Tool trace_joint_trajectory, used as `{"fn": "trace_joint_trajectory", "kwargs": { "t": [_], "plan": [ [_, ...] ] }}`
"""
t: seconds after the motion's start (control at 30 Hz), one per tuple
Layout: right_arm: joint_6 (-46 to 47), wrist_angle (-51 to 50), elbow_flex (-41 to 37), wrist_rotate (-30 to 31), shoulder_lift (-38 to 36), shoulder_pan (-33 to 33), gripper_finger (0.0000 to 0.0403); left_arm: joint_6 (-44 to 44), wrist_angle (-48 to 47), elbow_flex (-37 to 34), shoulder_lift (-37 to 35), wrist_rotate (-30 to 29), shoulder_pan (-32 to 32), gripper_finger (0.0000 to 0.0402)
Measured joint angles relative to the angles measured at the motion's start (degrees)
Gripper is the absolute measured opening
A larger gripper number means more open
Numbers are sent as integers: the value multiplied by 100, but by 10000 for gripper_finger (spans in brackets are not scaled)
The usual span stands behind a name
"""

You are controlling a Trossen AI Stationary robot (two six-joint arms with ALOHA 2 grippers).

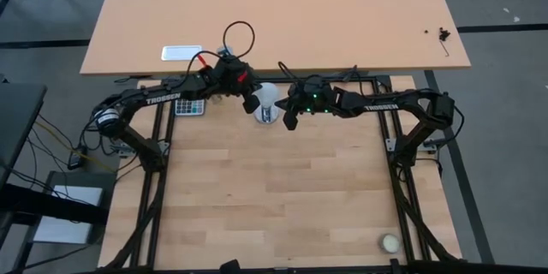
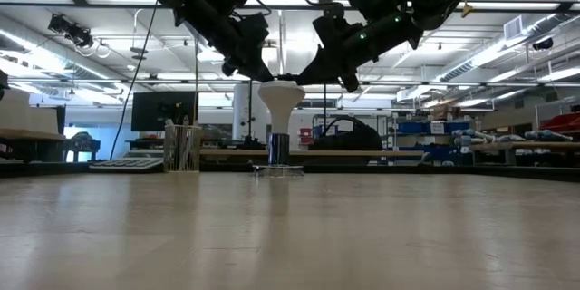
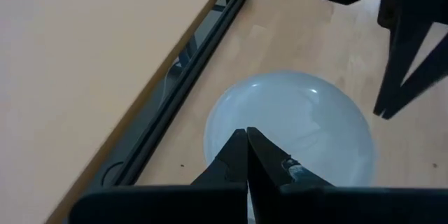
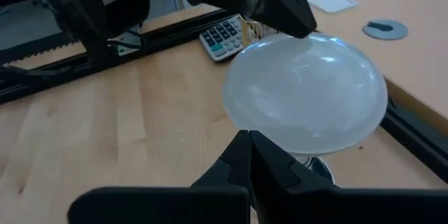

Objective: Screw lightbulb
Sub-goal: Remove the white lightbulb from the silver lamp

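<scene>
Wooden desk (image 1: 257,188), calculator (image 1: 190,107) just outside the left hand (image 1: 251,103), left hand closed on nothing, tips against the white lightbulb (image 1: 266,99), lightbulb upright between both hands, right hand (image 1: 289,120) likewise closed and empty, tips touching the globe.

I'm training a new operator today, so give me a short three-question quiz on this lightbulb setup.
1. True or false: the white frosted lightbulb stands upright, globe on top.
2. Which grippers have shut fingers? A) left only B) right only C) both
3. Fill in: the grey push-button calculator lies under the ____ arm.

Key: 1 true. 2 C: the left gripper and right gripper both have their fingers together beside the globe. 3 left.
</scene>
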Motion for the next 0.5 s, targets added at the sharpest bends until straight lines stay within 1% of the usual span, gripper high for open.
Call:
{"fn": "trace_joint_trajectory", "kwargs": {
  "t": [0.1,0.27,0.5],
  "plan": [
    [0,-129,0,7,0,-70,10,-2,-5,4,6,0,-5,0],
    [74,-115,-2,252,0,-187,9,-39,-98,7,0,-13,-11,0],
    [182,-72,-7,327,0,-408,9,-113,-288,15,-22,25,-125,0]
  ]
}}
